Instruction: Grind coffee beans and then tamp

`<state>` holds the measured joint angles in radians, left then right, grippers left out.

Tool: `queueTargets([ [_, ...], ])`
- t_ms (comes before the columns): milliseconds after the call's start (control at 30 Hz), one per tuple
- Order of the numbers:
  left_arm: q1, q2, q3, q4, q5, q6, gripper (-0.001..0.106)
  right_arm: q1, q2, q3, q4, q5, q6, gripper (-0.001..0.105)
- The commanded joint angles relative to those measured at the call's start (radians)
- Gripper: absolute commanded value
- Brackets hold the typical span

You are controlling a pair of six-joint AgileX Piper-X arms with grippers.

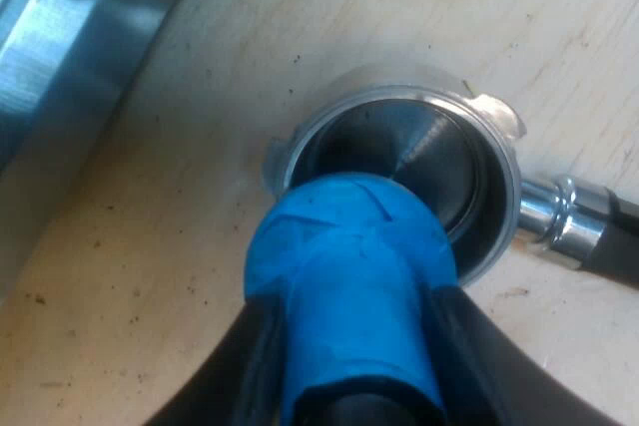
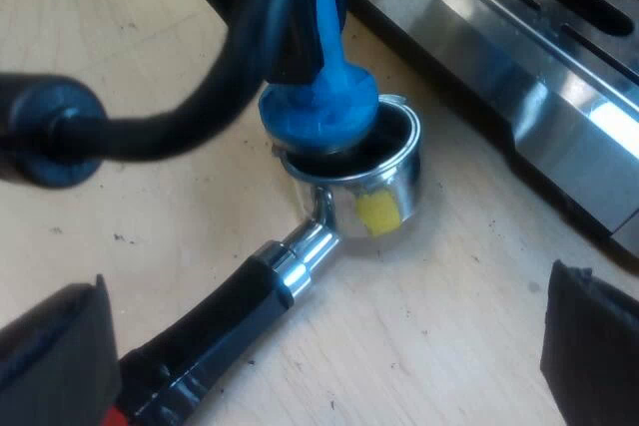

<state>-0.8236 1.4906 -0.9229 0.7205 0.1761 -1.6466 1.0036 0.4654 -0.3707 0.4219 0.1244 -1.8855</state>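
Left wrist view:
- The tamper (image 1: 344,266) covers the near side of the holder (image 1: 399,94) and much of its basket.
- I can't tell whether the bright disc below is the tamper's face or the basket floor, or whether any grounds lie there.
- The handle (image 1: 594,221) is cut off by the edge just past its chrome collar.
- The espresso machine (image 1: 60,57) is a blurred metal strip, mostly out of frame.

Right wrist view:
- The red end (image 2: 118,414) barely shows before the edge cuts it off.
- I can't make out what the yellow patch (image 2: 379,212) on the basket wall is.
- My right gripper (image 2: 324,346) shows two finger ends set wide apart; the rest is cut off.
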Motion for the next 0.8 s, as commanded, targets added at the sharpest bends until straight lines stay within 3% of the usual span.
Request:
queueTargets([
  [33,0.001,0.008,-0.004,0.01,-0.007,-0.001,0.0,0.002,-0.002,-0.001,-0.006,0.006,-0.002,0.088],
  [233,0.001,-0.001,-0.004,0.015,-0.046,-0.001,0.0,0.002,-0.002,-0.001,-0.006,0.015,-0.002,0.088],
  [800,0.001,-0.198,-0.004,0.071,-0.046,-0.001,0.0,0.002,-0.002,-0.023,-0.006,0.037,0.065,0.088],
])
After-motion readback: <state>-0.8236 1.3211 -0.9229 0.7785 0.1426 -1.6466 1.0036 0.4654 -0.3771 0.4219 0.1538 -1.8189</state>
